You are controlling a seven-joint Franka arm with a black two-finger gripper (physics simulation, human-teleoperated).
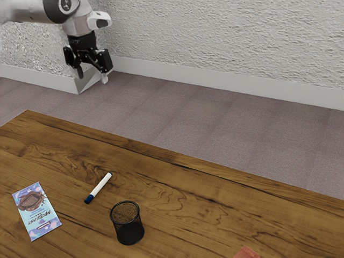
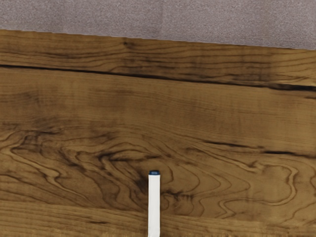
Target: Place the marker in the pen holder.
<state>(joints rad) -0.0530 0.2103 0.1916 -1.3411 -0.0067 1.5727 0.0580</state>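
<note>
This looks like an indoor room with an office feel, though the exact kind cannot be told. Rough, off-white plaster covers the wall (image 1: pixel 226 45), with a pale baseboard (image 1: pixel 215 87) along its foot. The floor is mauve-grey carpet (image 1: pixel 188 118), its faint straight seams suggesting tiles. The surface (image 1: pixel 177 185) is brown wood with dark, swirling grain. A black mesh pen holder (image 1: pixel 129 231) and a white marker (image 1: pixel 101 185) add the desk-like note, while the robot arm (image 1: pixel 33 14) hints at a lab.

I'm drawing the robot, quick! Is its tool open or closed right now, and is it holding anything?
Tool: open and holding nothing; the marker lies on the table.
</note>
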